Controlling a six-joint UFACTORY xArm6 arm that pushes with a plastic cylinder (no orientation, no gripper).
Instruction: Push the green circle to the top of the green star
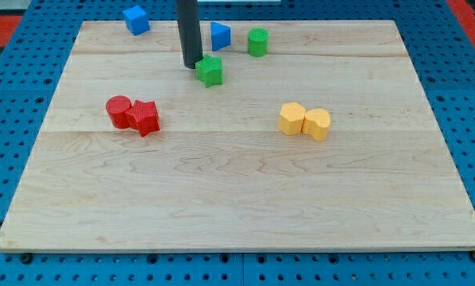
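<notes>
My tip (192, 64), a bare rod with no fingers, touches the star (210, 71); the light, stiff circle (257, 41) should slide if pushed on its right side

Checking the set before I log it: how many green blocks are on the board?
2. The green star sits near the view's top, just right of my tip; the green circle lies further up and right. None seem hidden.

wooden board (237, 199), two blue blocks (137, 19) (220, 36), red pair (133, 114), yellow pair (305, 121)
</notes>
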